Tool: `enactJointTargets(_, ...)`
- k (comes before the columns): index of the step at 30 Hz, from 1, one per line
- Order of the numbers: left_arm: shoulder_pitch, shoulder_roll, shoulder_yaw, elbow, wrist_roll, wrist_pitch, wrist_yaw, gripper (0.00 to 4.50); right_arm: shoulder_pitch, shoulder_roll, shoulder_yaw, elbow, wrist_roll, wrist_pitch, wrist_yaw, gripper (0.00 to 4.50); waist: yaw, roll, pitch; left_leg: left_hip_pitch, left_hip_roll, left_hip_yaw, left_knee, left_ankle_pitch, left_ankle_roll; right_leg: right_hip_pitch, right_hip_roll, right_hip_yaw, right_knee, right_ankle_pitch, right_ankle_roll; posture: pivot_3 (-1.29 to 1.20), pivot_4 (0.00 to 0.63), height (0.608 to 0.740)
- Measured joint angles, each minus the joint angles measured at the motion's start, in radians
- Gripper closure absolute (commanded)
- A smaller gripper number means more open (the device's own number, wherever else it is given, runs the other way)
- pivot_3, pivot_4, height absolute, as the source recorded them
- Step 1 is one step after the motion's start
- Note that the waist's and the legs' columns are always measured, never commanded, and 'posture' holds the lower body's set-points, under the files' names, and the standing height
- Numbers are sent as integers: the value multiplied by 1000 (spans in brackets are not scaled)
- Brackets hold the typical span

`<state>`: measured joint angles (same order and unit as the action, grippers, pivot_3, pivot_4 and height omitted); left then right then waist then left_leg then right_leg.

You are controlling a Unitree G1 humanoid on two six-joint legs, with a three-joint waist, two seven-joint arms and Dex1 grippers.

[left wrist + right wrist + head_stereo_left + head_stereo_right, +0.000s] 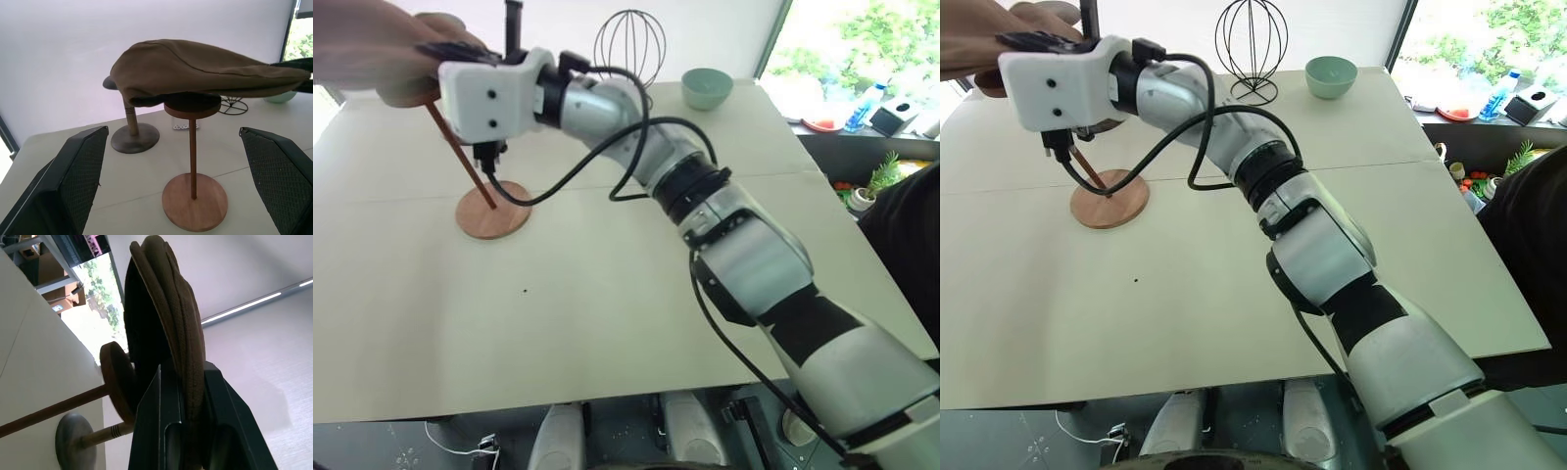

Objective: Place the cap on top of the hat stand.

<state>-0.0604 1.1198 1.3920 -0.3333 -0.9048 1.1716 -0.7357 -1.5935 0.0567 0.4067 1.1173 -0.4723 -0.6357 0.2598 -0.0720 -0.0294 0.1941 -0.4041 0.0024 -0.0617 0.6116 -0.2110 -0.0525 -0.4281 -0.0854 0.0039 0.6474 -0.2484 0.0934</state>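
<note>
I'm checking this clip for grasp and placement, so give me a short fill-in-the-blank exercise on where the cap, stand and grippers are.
1. The right gripper is shut on the ____ of the cap.
2. The cap hangs just above the hat stand's round ____.
3. The left gripper has its fingers ____ and holds nothing.
4. The bowl beside the black wire stand is pale ____.

Missing words: edge; disc; open; green

Cap [195, 71]: soft brown fabric, flat oval, level, directly over hat stand's disc top, seemingly resting on it. Hat stand [193, 156]: reddish-brown wood, thin rod upright, round flat base on table, far left side of table.
</note>
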Motion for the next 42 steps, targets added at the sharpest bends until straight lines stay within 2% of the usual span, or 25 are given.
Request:
enactJointTargets(6, -15, 0, -57, 23, -1, -16, 0, 0, 70, 12, 65, 6, -64, 10, -10, 4492, 0, 0, 0, 0, 0, 0, 0, 0, 0, 0, 0, 0, 0, 0, 1, 0, 150, 740)
enactJointTargets(12, -33, 8, -118, 58, 0, -49, -11, 0, 88, 10, 77, 5, -74, 29, -11, 4492, 0, 0, 0, 0, 0, 0, 0, 0, 0, 0, 0, 0, 0, 1, 2, 0, 150, 740)
enactJointTargets(19, -82, 20, -193, 75, -2, -67, 0, 0, 84, 9, 73, 9, -73, 69, -36, 4492, 1, 0, 0, 0, 0, 0, 0, 0, 0, 0, 0, 0, 0, 1, 2, 0, 150, 740)
enactJointTargets(26, -117, 20, -218, 75, -2, -67, 19, 0, 52, 11, 71, 18, -71, 88, -53, 4492, 0, 0, 0, 0, 2, 0, 0, 0, 0, 0, 2, 0, 0, 1, 2, 0, 150, 740)
enactJointTargets(28, -121, 20, -236, 73, -2, -67, 19, 0, 51, 12, 67, 18, -68, 83, -48, 3614, 0, 0, 0, 0, 2, 0, 0, 0, 0, 0, 3, 0, 0, 1, 2, 0, 150, 740)
enactJointTargets(29, -120, 20, -238, 73, -2, -67, 19, 0, 52, 14, 65, 18, -62, 82, -42, 3310, 0, 0, 0, 0, 3, 0, 0, 0, 0, 0, 3, 0, 0, 1, 2, 0, 150, 740)
enactJointTargets(34, -124, 20, -241, 64, -2, -67, 19, 0, 65, 16, 56, 6, -50, 78, -27, 900, 0, 0, 0, 0, 3, 0, 0, 0, 0, 0, 4, 0, 0, 1, 1, 0, 150, 740)
enactJointTargets(42, -189, 34, -359, 47, -46, -67, 26, 0, 186, -36, 56, -198, -26, 52, 75, 900, 3, -1, 0, -1, 3, 0, 1, 0, 0, 0, 4, 0, 0, 2, 2, 0, 150, 740)
